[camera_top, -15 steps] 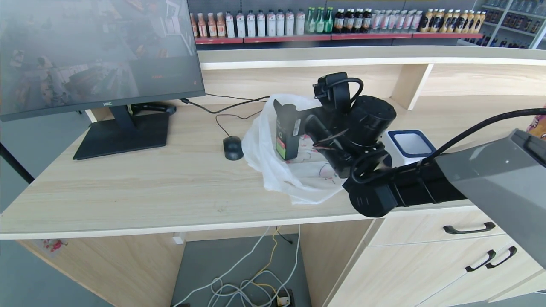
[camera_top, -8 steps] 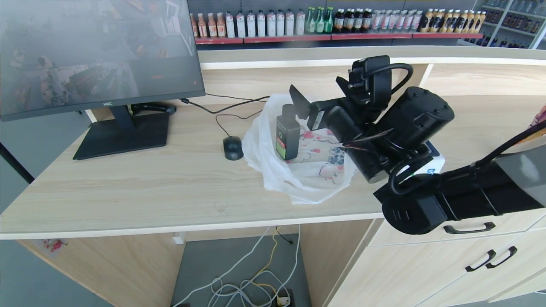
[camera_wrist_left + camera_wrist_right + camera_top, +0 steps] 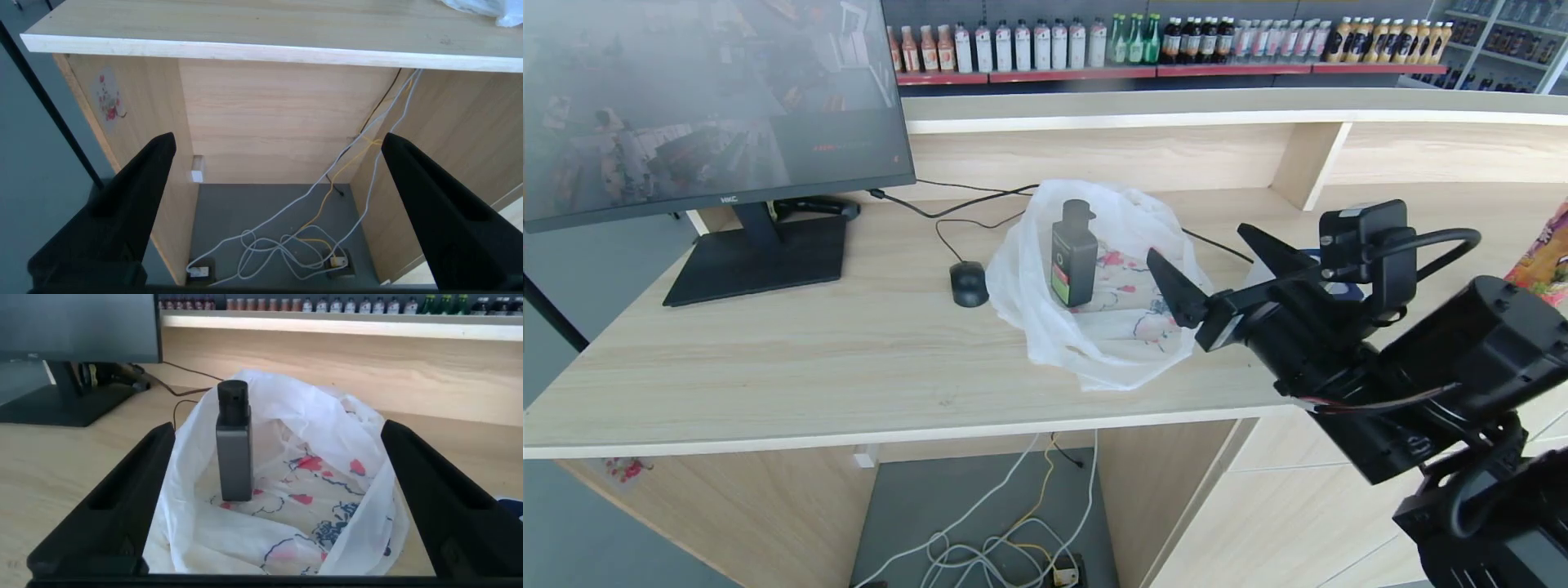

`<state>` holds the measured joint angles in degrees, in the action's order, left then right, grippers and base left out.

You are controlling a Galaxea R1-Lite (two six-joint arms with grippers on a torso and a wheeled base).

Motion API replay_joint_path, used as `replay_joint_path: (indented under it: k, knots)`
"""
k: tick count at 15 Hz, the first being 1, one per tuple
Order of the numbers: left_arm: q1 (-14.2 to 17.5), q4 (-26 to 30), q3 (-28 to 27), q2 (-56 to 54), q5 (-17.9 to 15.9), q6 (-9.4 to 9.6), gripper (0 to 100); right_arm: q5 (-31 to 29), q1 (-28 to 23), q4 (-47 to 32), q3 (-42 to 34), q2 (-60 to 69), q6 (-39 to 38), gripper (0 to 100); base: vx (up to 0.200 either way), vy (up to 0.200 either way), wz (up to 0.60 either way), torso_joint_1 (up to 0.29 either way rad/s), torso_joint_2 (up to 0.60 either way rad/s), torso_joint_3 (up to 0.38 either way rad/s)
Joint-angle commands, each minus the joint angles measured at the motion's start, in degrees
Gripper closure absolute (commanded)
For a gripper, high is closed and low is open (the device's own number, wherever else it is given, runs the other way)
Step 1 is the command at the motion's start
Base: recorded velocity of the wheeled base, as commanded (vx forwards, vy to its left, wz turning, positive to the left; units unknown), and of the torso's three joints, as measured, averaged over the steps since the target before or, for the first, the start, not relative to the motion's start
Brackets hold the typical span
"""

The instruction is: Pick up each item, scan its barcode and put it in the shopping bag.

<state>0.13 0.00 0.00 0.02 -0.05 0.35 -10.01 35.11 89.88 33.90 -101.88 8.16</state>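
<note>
Head view: the right end effector (image 3: 1194, 238), released, has withdrawn from the bottle (image 3: 1072, 261), which stands upright in the bag (image 3: 1033, 314).

Right arm (image 3: 1437, 359) enters from robot's right, forearm angled forward and inward, wrist raised. right gripper (image 3: 1221, 268) points toward robot's left, fingers (image 3: 1174, 287) spread wide, nothing held. Left gripper (image 3: 278, 139) — jaws likewise wide apart, empty, both tips level with each other
</note>
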Motion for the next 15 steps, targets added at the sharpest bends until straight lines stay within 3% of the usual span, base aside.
replay_joint_path:
  k: [1,4,15]
  knots:
    - [0.04,0.0,0.0,-0.02,-0.04,-0.18,0,-0.01,0.49,0.12,-3.67,4.23,-0.42,0,0.0,0.0,0.0,0.0,0.0,0.0]
    - [0.04,0.0,0.0,-0.02,0.05,-0.27,0,-0.19,2.33,0.12,-8.24,5.9,-0.6,0,0.0,0.0,0.0,0.0,0.0,0.0]
    - [0.04,0.0,0.0,-0.02,0.05,-0.27,0,-0.27,1.89,0.12,-9.56,6.87,-1.83,0,0.0,-0.2,0.0,0.002,0.0,0.004]
